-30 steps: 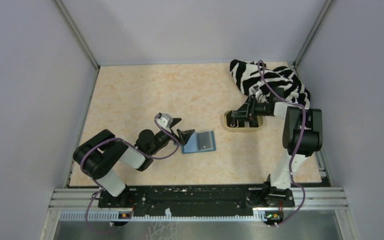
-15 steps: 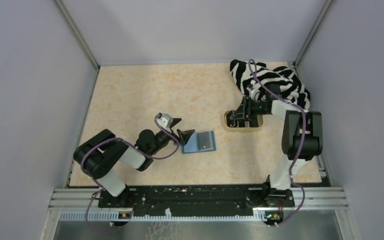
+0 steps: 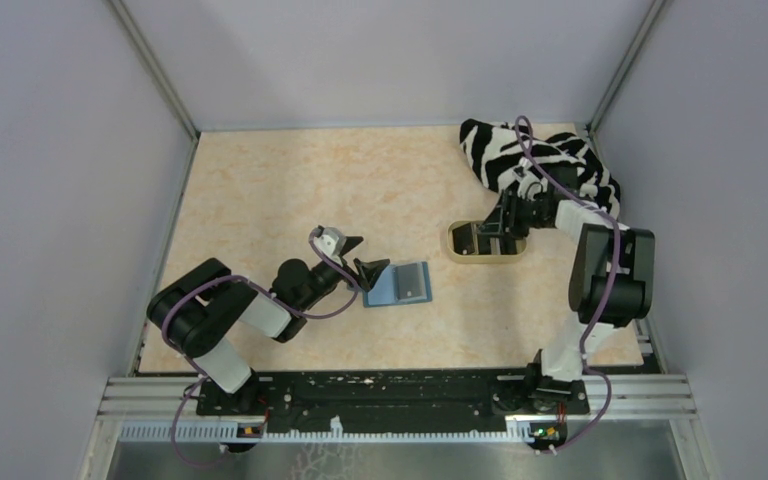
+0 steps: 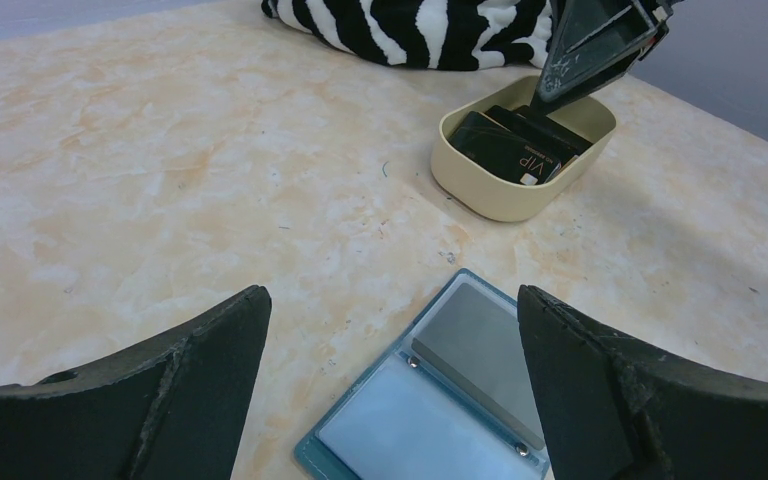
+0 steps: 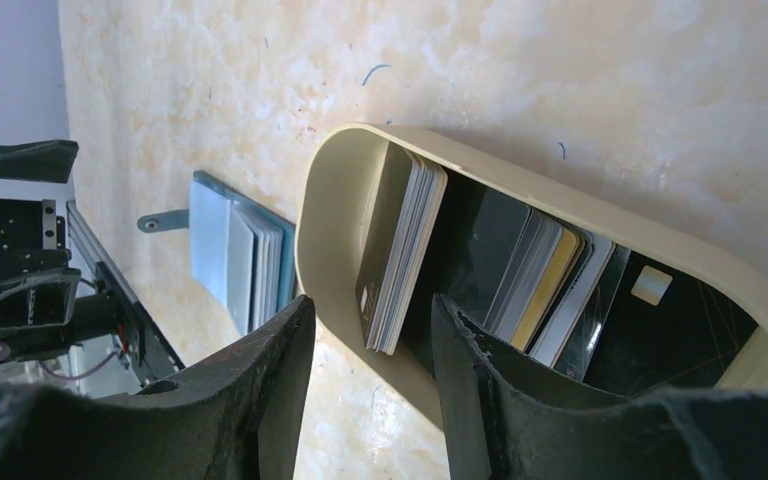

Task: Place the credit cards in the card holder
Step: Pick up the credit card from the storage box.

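Observation:
The teal card holder (image 3: 398,284) lies open on the table, a grey card in one pocket (image 4: 480,345). My left gripper (image 3: 362,258) is open and empty just left of it; in the left wrist view the holder (image 4: 440,400) lies between and ahead of my wide-open fingers. The credit cards (image 5: 405,245), mostly black with one gold (image 5: 542,292), stand on edge in the tan oval tray (image 3: 485,245). My right gripper (image 3: 495,228) is open over the tray; its fingers (image 5: 500,400) straddle the tray's wall beside a card stack and hold nothing. The holder also shows there (image 5: 240,255).
A zebra-striped cloth (image 3: 540,160) lies bunched at the back right, just behind the tray and under the right arm's cable. Grey walls close in the table on three sides. The tray (image 4: 505,195) stands ahead and right of the card holder.
My right wrist has shifted slightly to the right over the tray, its gripper still open. The left arm and the card holder have not moved.

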Robot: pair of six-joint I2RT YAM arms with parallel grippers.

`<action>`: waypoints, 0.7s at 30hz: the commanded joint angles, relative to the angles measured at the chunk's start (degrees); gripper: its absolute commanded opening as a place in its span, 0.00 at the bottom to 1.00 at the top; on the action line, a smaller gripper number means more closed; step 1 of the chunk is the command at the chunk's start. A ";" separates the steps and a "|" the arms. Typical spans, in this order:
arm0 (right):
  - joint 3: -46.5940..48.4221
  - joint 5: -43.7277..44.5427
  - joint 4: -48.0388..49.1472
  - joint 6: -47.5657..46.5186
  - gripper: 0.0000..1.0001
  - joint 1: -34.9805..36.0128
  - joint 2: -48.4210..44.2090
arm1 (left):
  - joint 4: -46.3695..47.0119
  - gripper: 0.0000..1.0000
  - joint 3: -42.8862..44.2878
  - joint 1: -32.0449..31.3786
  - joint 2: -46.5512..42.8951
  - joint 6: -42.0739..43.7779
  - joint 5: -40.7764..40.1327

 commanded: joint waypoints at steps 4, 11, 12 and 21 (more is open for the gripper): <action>1.32 -1.58 1.89 1.82 0.47 0.94 3.51 | 3.32 0.99 -0.10 0.18 0.60 -0.67 -0.39; 1.08 -0.28 3.09 4.54 0.48 2.80 5.90 | 3.58 0.99 -0.27 0.20 0.56 -0.67 -0.44; 1.08 -0.59 3.32 4.96 0.48 2.99 6.04 | 3.59 0.99 -0.32 0.21 0.53 -0.69 -0.45; 0.43 -8.60 6.71 9.53 0.45 3.84 6.88 | 3.64 0.99 -0.36 0.21 0.51 -0.77 -0.45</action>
